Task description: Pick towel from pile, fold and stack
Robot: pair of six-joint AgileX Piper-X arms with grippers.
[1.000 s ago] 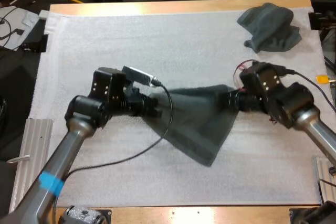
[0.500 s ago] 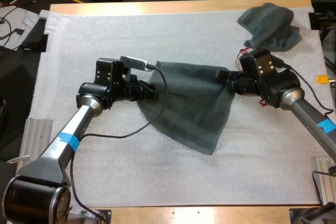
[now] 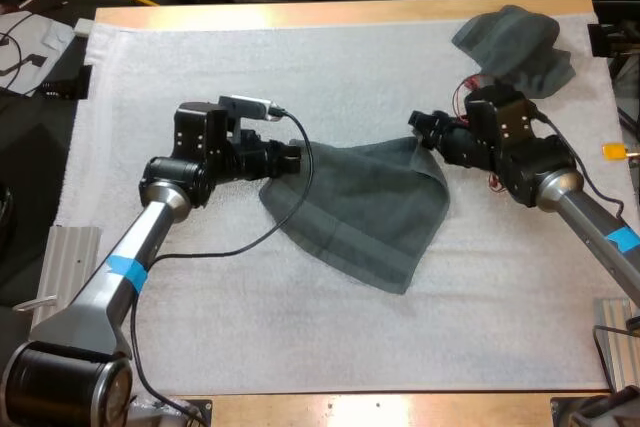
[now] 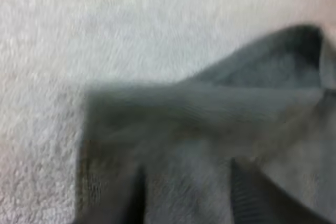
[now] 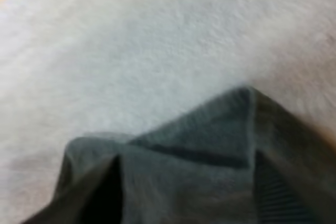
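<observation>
High view: towel (image 3: 370, 212) lies loosely spread mid-mat, one corner pointing at the near edge, its far edge running between the two claws. Left claw (image 3: 290, 156) is at the towel's far left corner, against the cloth; can't tell whether it's gripping. Right claw (image 3: 422, 129) is at the far right corner, fingers apart, cloth not pinched. Crumpled towel (image 3: 515, 52) sits at the far right corner of the white mat (image 3: 180, 67), just beyond the right arm. The wooden counter (image 3: 300, 14) edge shows past the mat. Left wrist view: blurred, towel (image 4: 210, 129) bunched in folds on the mat (image 4: 105, 24), close up. Right wrist view: also blurred, a towel (image 5: 199, 150) corner peaks against the mat (image 5: 157, 40).
</observation>
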